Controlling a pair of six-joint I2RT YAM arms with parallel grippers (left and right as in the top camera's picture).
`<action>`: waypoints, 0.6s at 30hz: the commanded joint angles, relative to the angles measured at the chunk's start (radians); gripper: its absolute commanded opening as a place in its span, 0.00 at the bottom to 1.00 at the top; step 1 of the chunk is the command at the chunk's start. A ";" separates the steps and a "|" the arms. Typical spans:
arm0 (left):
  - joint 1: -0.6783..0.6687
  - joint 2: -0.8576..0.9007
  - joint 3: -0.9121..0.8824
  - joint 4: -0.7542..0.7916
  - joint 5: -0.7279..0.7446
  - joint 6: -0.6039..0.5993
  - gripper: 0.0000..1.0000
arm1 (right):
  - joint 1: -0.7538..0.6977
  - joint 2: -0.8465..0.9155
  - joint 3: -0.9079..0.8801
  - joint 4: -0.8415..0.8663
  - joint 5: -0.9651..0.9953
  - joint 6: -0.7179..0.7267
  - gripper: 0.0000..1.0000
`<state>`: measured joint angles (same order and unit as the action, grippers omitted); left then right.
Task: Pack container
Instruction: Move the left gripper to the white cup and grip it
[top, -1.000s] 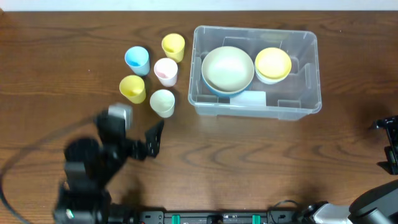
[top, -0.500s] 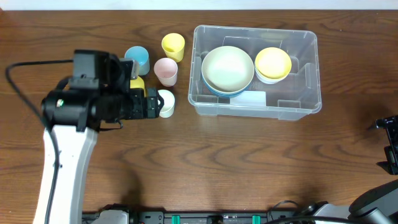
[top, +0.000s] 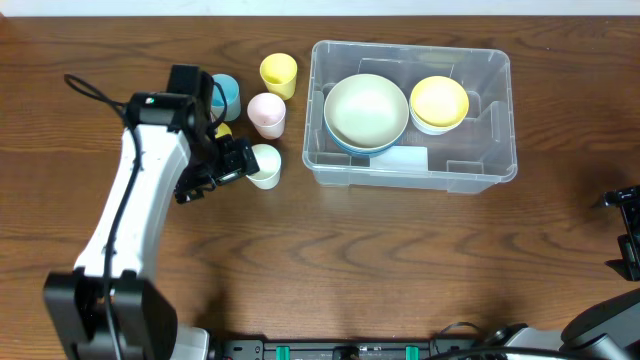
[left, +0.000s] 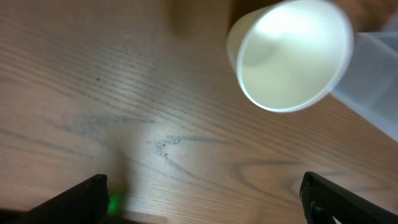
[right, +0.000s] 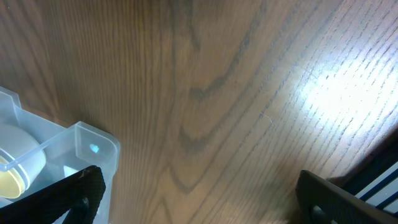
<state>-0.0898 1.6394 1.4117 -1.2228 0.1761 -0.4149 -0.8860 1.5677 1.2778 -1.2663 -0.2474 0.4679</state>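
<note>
Overhead view: the container (top: 410, 45) is sitting upright on the surface (top: 400, 270), right of centre, w/ no lid showing. Inside, a big cream bowl (top: 367, 108) is resting on the left side, w/ a blue rim peeking out beneath it, so prob. stacked on another bowl. A yellow bowl (top: 439, 101) is sitting on the right side, seemingly on a white one. A pale flat item is lying at the near wall; can't tell what it is.

Outside, all just left of the container, cups are waiting:
- blue cup (top: 226, 94)
- yellow cup (top: 279, 72)
- pink cup (top: 267, 113)
- pale cup (top: 264, 165)
- a sliver of yellow showing under the left arm, prob. a fifth cup, mostly hidden

So, judging from this: bowls are in, cups aren't. Approx. halfway or a bit past.

The left gripper (left: 202, 196) is hovering just beside the pale cup w/ fingers spread wide and nothing between them. In the left wrist view the cup is lying ahead of the fingers, mouth facing the cam, not yet between them, and the container wall is showing just to its right. Prob. step in hand: lining up on that cup for a grasp.

The right gripper (right: 198, 196) is parking at the far right edge, well apart from everything, also spread and holding nothing. Its cam is catching only one corner of the container.
</note>
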 joint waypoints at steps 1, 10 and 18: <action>-0.001 0.049 0.006 -0.002 -0.028 -0.058 0.98 | -0.004 -0.016 0.001 -0.001 -0.004 0.014 0.99; -0.001 0.156 0.002 0.099 -0.039 -0.054 0.98 | -0.004 -0.016 0.001 -0.001 -0.004 0.014 0.99; -0.001 0.198 -0.001 0.158 -0.039 -0.054 0.99 | -0.004 -0.016 0.001 -0.001 -0.004 0.014 0.99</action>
<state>-0.0898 1.8275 1.4117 -1.0698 0.1501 -0.4534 -0.8860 1.5677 1.2778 -1.2663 -0.2474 0.4675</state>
